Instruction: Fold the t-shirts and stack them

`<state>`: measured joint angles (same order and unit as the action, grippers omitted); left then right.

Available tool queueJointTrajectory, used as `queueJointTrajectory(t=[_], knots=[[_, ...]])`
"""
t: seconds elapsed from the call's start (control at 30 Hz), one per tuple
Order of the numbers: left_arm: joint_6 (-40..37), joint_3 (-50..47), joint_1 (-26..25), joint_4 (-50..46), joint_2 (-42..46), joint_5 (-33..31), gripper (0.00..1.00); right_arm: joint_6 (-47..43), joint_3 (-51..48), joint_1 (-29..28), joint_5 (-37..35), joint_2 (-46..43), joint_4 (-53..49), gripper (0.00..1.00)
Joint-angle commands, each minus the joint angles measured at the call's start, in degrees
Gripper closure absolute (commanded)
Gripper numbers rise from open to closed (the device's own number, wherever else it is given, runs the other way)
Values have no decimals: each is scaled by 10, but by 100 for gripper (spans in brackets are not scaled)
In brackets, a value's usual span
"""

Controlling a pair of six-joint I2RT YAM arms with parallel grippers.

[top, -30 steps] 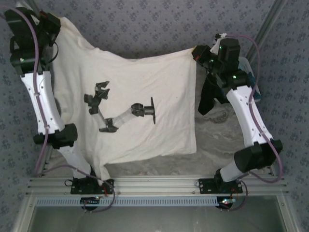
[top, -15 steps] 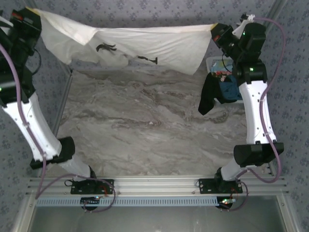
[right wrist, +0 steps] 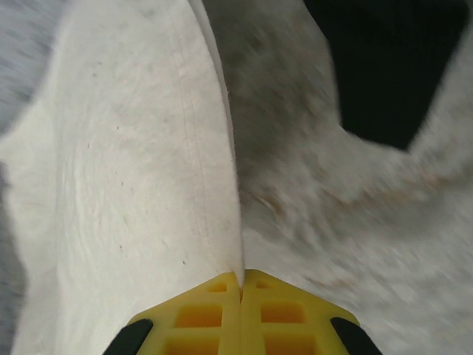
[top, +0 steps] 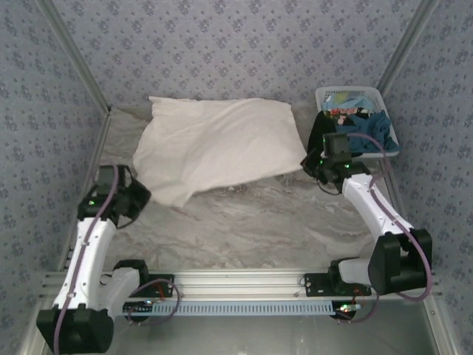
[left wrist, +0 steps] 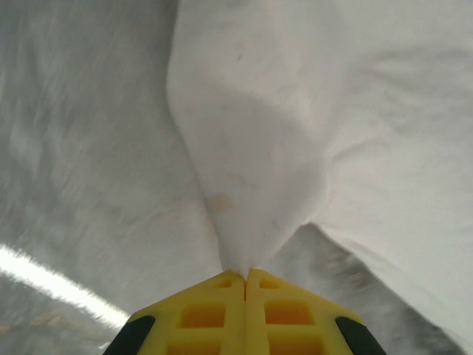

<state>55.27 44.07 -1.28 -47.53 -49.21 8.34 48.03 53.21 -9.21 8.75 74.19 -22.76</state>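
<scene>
The off-white t-shirt point(top: 218, 140) is held up over the desk point(top: 259, 222), just left of the white basket point(top: 323, 92). One of its corners trails away from the basket toward the left arm. The left tool point(left wrist: 244, 275) is pinched closed on that far corner, and cloth fans out from between its yellow fingers point(left wrist: 199, 314). The right tool point(right wrist: 241, 277) is clamped on the hem nearest the basket (its fingers meet with only cloth between them). A black t-shirt point(top: 318, 132) drapes over the basket's near left rim, and a teal-blue t-shirt point(top: 378, 124) sits inside.
</scene>
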Motion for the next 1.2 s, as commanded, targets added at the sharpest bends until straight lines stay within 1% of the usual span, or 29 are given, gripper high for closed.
queueJointTrajectory(t=[0.0, 0.07, 0.13, 0.3, 0.4, 0.5, 0.57, 0.63, 0.77, 0.93, 1.07, 1.1, 1.13, 1.17], knots=[[53, -75, -23, 50, 18, 29, 100, -3, -28, -10, -19, 21, -17, 100], [76, -117, -34, 60, 14, 33, 100, -6, -44, -11, -21, 46, -46, 100], [86, -133, -40, 48, 17, 27, 100, -9, -52, -11, -36, 62, -70, 100], [107, -118, -54, -48, 58, -15, 100, -13, -62, -24, -71, 66, -112, 100], [158, -132, -66, -80, 88, -16, 100, -14, -67, -29, -87, 64, -141, 100], [204, -156, -103, -84, 104, -19, 100, -14, -72, -30, -104, 58, -159, 100], [222, -161, -132, -104, 105, -38, 100, -14, -77, -30, -107, 51, -170, 100], [223, -157, -150, -122, 107, -62, 100, -18, -77, -28, -111, 46, -172, 100], [216, -141, -154, -144, 114, -88, 100, -33, -71, -27, -129, 45, -185, 100], [202, -139, -154, -160, 96, -96, 100, -51, -72, -11, -141, 49, -187, 100], [200, -153, -155, -149, 96, -86, 100, -55, -77, -2, -139, 53, -193, 100], [200, -151, -155, -148, 98, -84, 97, -53, -78, -1, -146, 51, -198, 100], [199, -141, -155, -151, 100, -85, 92, -50, -79, -2, -153, 47, -204, 96], [195, -125, -156, -157, 103, -90, 83, -47, -77, -1, -159, 39, -212, 87]])
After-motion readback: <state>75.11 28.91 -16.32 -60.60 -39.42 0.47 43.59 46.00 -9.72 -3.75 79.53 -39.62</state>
